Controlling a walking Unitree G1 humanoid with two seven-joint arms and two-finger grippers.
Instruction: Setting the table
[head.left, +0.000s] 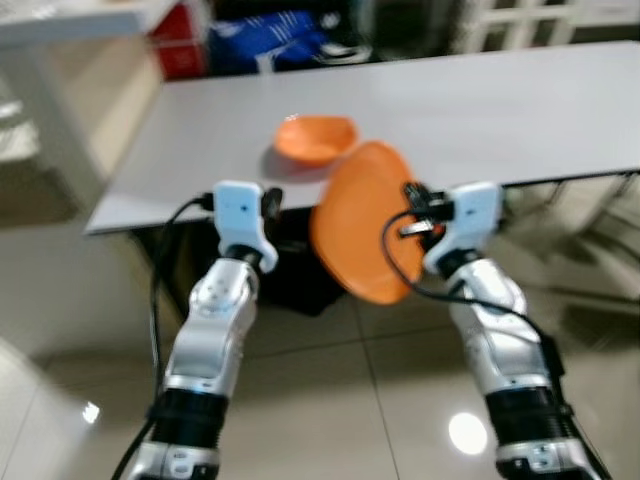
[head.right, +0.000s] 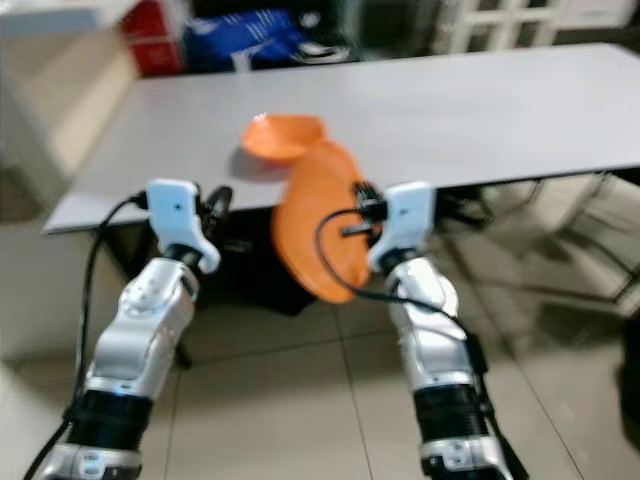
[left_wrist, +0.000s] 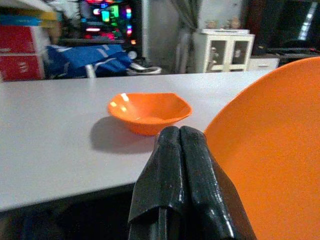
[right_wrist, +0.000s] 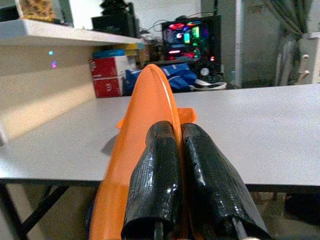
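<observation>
The right gripper (right_wrist: 175, 170) clamps its jaws on an orange plate (head.left: 362, 222) held on edge at the counter's (head.left: 520, 110) near edge, just short of an orange bowl (head.left: 315, 137); the left gripper's (left_wrist: 179, 165) jaws are closed, empty.

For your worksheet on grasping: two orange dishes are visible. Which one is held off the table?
The orange plate, held on edge by the right gripper. The orange bowl rests on the table.

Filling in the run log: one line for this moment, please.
right gripper: shut on orange plate, before table edge | left gripper: shut, idle | orange bowl: on table

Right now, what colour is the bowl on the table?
Orange; the bowl shows best in the left wrist view.
</observation>
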